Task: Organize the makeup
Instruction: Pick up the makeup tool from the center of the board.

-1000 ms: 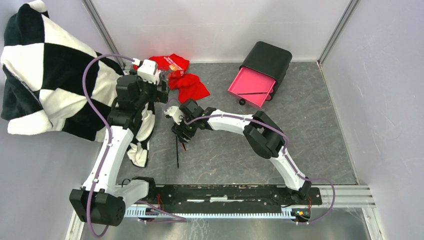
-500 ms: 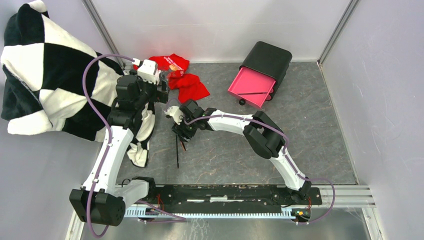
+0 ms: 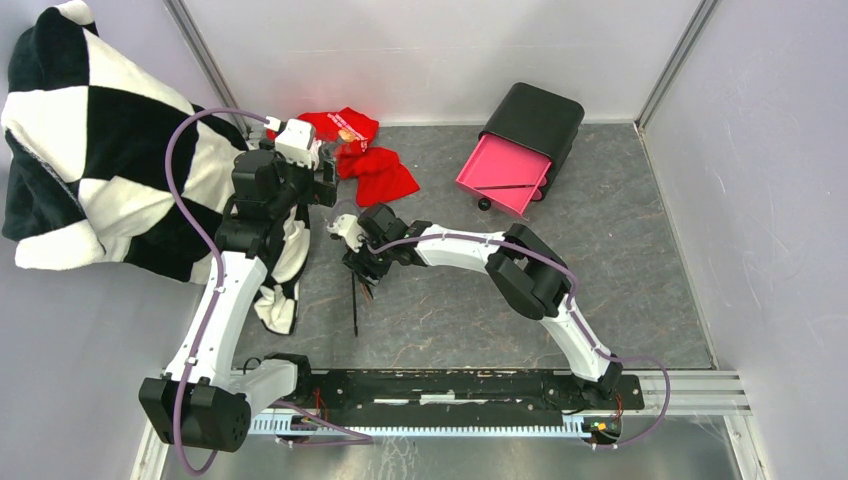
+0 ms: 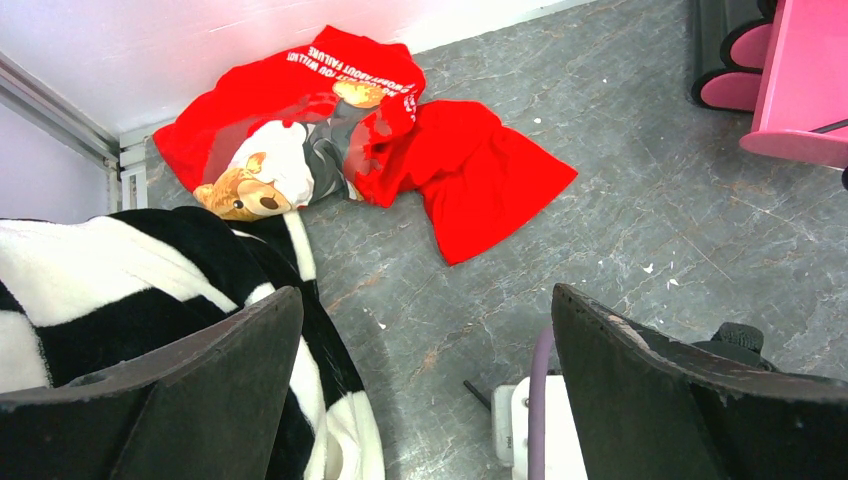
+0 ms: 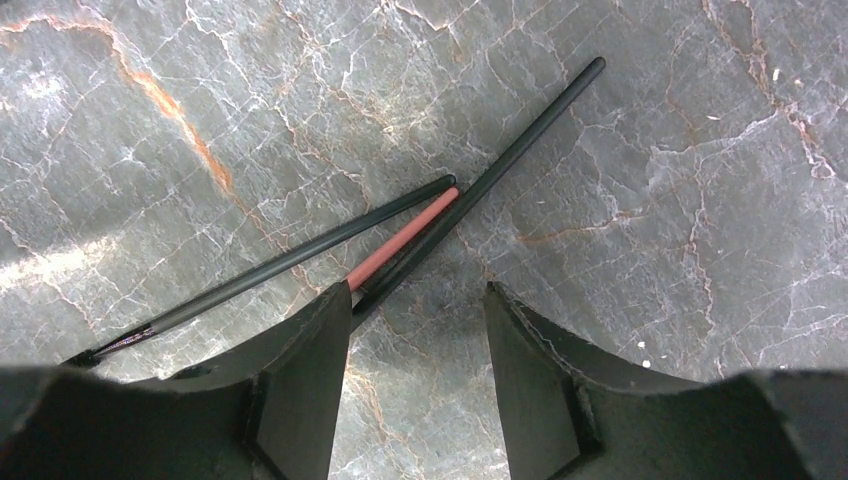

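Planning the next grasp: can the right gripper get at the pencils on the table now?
Probably yes. The right gripper hangs right over the pencils, jaws apart, with nothing covering them. Their near ends sit off to one side of the gap, so a small sideways shift seems needed first.

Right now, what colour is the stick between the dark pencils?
The stick is salmon pink; right wrist view.

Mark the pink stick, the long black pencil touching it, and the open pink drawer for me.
pink stick (image 5: pixel 405 236): right wrist view, middle of its shaft.
long black pencil (image 5: pixel 520 144): right wrist view, middle of its shaft.
pink drawer (image 3: pixel 497 163): top view, bare drawer floor.
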{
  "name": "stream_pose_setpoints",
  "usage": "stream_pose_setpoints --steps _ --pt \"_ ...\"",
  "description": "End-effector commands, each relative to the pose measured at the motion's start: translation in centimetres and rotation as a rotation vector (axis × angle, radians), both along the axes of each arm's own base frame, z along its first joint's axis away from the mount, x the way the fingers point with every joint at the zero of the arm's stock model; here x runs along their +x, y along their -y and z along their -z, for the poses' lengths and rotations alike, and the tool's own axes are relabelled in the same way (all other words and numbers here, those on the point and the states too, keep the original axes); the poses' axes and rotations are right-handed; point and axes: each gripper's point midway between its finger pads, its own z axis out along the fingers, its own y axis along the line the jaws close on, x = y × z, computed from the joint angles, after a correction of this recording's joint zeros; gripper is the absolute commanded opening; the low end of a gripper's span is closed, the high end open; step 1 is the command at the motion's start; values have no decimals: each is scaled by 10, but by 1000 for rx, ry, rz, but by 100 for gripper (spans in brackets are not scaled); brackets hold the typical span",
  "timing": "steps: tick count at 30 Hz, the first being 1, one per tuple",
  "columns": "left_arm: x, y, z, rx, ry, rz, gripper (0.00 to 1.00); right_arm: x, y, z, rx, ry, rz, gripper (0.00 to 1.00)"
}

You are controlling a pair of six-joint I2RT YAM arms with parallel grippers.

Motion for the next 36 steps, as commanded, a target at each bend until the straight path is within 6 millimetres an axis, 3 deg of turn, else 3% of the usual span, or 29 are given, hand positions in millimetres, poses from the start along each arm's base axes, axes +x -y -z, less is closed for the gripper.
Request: stream_pose_setpoints --steps 1,6,12,16,22,26,36 --pt "2 3 -8 -16 32 16 100 -3 21 14 -88 15 32 58" --pt "2 3 -7 -15 30 16 100 3 26 12 -106 45 39 54" --pt "0 2 -8 -12 35 15 100 12 40 10 -136 82 52 43" --pt "-1 2 -9 -9 39 13 100 25 59 10 -166 108 72 33" --pt "-3 0 -12 -6 48 8 100 44 104 15 -237 141 96 12" --pt "-3 0 -11 -5 48 7 100 52 126 -3 -215 196 89 0" --pt "-1 0 -7 -4 38 7 100 78 169 -89 -25 263 105 0"
